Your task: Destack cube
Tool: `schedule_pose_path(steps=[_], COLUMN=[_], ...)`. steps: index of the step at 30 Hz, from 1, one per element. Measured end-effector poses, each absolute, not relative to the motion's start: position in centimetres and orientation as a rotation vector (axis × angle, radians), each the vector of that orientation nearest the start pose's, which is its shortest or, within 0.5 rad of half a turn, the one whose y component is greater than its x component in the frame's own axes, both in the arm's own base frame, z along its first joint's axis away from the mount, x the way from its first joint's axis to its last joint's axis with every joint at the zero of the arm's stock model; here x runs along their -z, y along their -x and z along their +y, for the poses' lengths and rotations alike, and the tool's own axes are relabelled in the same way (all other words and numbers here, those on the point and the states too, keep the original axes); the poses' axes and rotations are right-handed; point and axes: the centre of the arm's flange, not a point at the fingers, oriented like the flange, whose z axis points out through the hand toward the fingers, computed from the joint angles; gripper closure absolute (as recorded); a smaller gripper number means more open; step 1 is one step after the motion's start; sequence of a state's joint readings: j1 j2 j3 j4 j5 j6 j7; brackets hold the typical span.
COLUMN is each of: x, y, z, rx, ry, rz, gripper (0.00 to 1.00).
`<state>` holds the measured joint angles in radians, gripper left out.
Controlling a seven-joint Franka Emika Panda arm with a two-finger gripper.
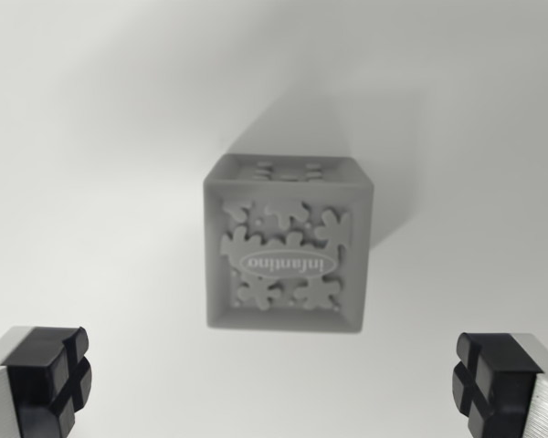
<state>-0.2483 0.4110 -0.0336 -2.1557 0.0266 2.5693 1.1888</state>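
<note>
Cube [289, 245] sits mid-bench [91, 137], grey, embossed face up, logo upside down in the wrist view. Gripper [274, 388] spread wide, empty; fingertips [47, 379] flank the frame's bottom corners, cube beyond them, untouched.

One cube [289, 243] in view, grey, with a relief of puzzle-like shapes and one oval label on its facing side. Whether a second cube sits beneath it cannot be told from this angle. Two fingers [47, 379] of one gripper [272, 383], dark pads, at the lower corners.
</note>
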Motion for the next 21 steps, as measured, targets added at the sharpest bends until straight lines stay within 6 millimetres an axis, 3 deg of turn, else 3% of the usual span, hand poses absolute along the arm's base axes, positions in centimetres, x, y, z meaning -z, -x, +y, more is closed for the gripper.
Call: schedule_pose_path(steps=[21], x=[-29.5], y=[-54.5], z=[-15.8], rx=[0.003], ry=[2.309], rz=[2.126], gripper=[0.0])
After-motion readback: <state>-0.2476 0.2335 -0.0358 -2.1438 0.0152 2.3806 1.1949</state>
